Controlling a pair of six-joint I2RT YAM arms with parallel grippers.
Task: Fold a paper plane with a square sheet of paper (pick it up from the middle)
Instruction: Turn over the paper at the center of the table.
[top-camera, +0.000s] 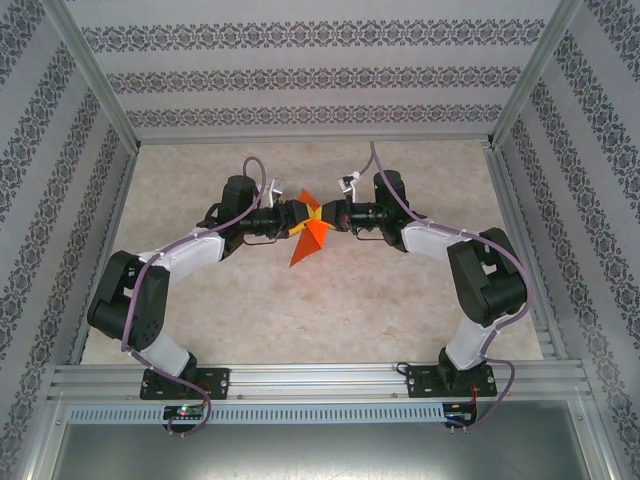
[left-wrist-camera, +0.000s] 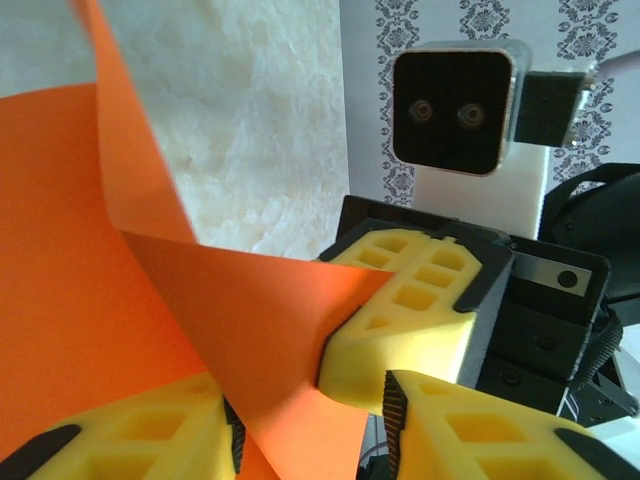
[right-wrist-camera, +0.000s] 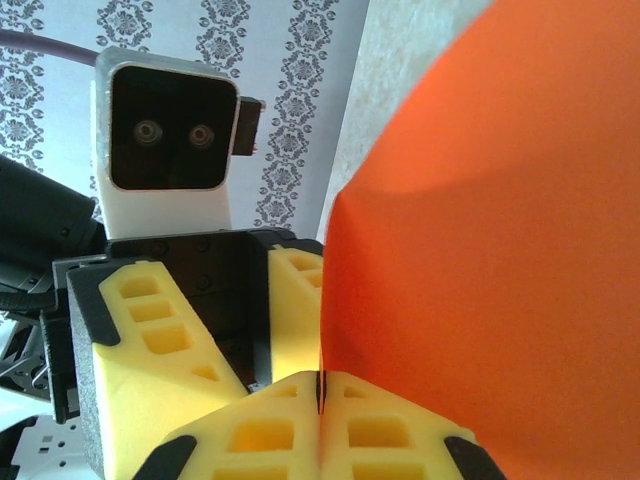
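Square sheet of paper (top-camera: 309, 243), bright orange and creased into a triangular shape, is seen near the middle of the worktop (top-camera: 300, 330), between the two arms where they meet. Its long axis is laid from far to near. The middle is caught at the fingers, and the pointed tip is directed toward the near edge, leaning slightly left. Whether the tip touches the worktop cannot be told.

In the left wrist view the sheet (left-wrist-camera: 100, 330) is shown as two creased flaps meeting at a fold, with one narrow strip rising toward the top edge. In the right wrist view a wide, smooth flap (right-wrist-camera: 480, 280) is presented, its straight edge running down into the seam of the right fingers (right-wrist-camera: 320, 390).

The right fingers (top-camera: 326, 214) are pressed together on the paper's edge, and this pinch is also seen from the left wrist (left-wrist-camera: 400, 320). The left fingers (top-camera: 298, 214) are held apart, one on each side of the sheet (left-wrist-camera: 140, 440).

Bare worktop is seen on every side of the paper, widest toward the near edge. Patterned walls (top-camera: 320, 75) and a metal frame (top-camera: 95, 75) bound the space.
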